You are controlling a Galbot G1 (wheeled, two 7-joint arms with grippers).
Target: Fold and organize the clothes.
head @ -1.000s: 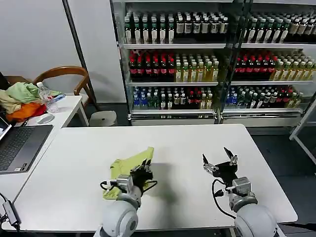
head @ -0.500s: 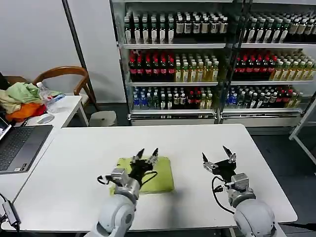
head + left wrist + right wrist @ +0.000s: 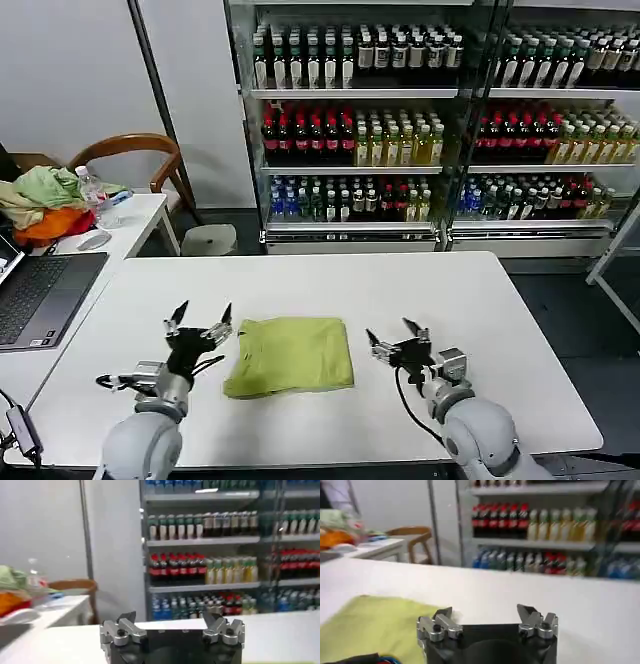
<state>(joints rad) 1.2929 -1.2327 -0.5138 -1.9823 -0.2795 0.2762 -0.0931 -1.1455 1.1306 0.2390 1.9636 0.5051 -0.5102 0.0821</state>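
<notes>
The clothes, one lime yellow-green T-shirt [image 3: 290,355], lie folded into a flat rectangle on the white table [image 3: 480,300] between my two arms. My left gripper [image 3: 199,320] hovers open just to the shirt's left, holding nothing. In the left wrist view that gripper [image 3: 171,622] has its jaws spread wide over the tabletop. My right gripper [image 3: 390,335] stands open just to the right of the shirt, also empty. The right wrist view has the same gripper [image 3: 486,615] open, with the shirt [image 3: 375,625] lying beside it on the table.
A side table [image 3: 140,215] at the left carries a laptop [image 3: 40,295], a mouse, a water bottle and a heap of pale green, tan and orange garments [image 3: 45,205]. A wooden chair [image 3: 130,150] stands behind it. Drink shelves [image 3: 400,120] line the back wall.
The left gripper drew back to the left of the shirt, which lies flat in a folded rectangle. The right gripper moved left toward the shirt's edge.
</notes>
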